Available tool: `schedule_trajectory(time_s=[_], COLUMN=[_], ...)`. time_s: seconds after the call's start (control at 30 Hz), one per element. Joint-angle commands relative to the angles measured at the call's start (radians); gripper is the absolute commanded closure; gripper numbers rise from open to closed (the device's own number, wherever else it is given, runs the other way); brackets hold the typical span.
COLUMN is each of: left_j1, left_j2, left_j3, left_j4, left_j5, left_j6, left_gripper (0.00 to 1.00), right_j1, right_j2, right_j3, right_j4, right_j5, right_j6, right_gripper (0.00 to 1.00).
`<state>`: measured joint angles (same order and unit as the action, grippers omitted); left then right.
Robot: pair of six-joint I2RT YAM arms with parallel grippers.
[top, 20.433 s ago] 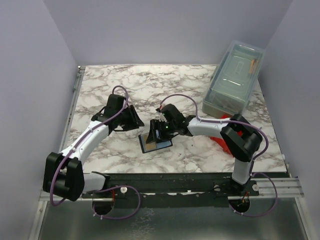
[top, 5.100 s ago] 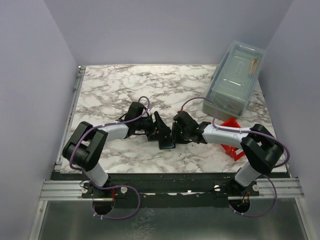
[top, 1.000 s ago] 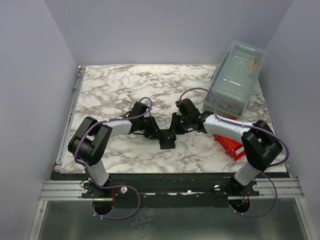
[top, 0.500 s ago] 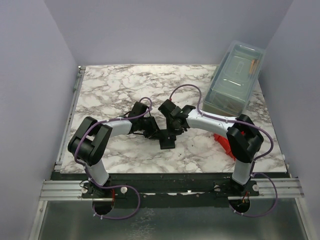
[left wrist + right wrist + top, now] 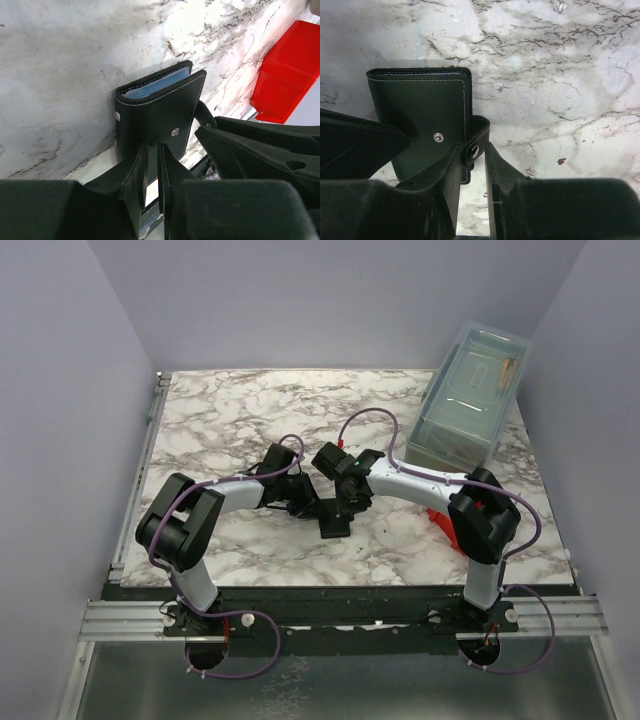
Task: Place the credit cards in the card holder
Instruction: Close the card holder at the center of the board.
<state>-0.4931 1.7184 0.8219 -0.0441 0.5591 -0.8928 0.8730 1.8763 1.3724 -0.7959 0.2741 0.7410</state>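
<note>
White marble tabletop [image 5: 230, 420]: closed black card holder [image 5: 334, 523] centre-near; red bin [image 5: 447, 525] right; clear lidded box [image 5: 468, 400] far-right corner.

Overhead view is evenly lit and soft. The light seems to come from above, leaving only faint shadows under the arms on the marble table [image 5: 230, 410]. There's a slight sheen on the clear box [image 5: 480, 370], nothing blown out. Wrist cams are rougher: in the left one the marble washes out to near white toward the top, and the black card holder [image 5: 160, 112] keeps clear detail. In the right one the fingers [image 5: 447, 175] up close are dark and a bit soft, with a grey shadow beside the holder.
</note>
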Motion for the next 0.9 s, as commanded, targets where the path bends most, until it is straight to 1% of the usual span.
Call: schedule_trajectory(time_s=[0.0, 0.1, 0.13, 0.2, 0.27, 0.3, 0.43, 0.6, 0.87], left_j1=[-0.007, -0.007, -0.007, -0.008, -0.008, -0.008, -0.008, -0.008, -0.009], left_j2=[-0.013, -0.014, -0.013, -0.012, -0.011, -0.01, -0.007, -0.007, -0.008], left_j3=[-0.023, -0.023, -0.024, -0.023, -0.023, -0.023, -0.024, -0.026, -0.028], left_j4=[-0.014, -0.012, -0.013, -0.013, -0.011, -0.011, -0.01, -0.01, -0.008], left_j5=[-0.017, -0.017, -0.016, -0.017, -0.018, -0.016, -0.016, -0.016, -0.015], left_j6=[0.013, 0.012, 0.012, 0.013, 0.013, 0.013, 0.013, 0.014, 0.013], left_gripper=[0.8, 0.8, 0.8, 0.8, 0.8, 0.8, 0.8, 0.81, 0.81], right_j1=[0.013, 0.016, 0.017, 0.018, 0.019, 0.02, 0.02, 0.02, 0.02], right_j2=[0.033, 0.03, 0.027, 0.017, 0.006, 0.001, -0.009, -0.005, -0.025], right_j3=[0.038, 0.045, 0.044, 0.038, 0.036, 0.034, 0.033, 0.037, 0.045], right_j4=[-0.047, -0.053, -0.05, -0.044, -0.041, -0.038, -0.04, -0.04, -0.042], right_j5=[0.055, 0.06, 0.059, 0.055, 0.053, 0.053, 0.059, 0.057, 0.064], right_j6=[0.009, 0.011, 0.011, 0.011, 0.012, 0.013, 0.014, 0.014, 0.013], right_gripper=[0.75, 0.81, 0.82, 0.82, 0.77, 0.77, 0.77, 0.81, 0.78])
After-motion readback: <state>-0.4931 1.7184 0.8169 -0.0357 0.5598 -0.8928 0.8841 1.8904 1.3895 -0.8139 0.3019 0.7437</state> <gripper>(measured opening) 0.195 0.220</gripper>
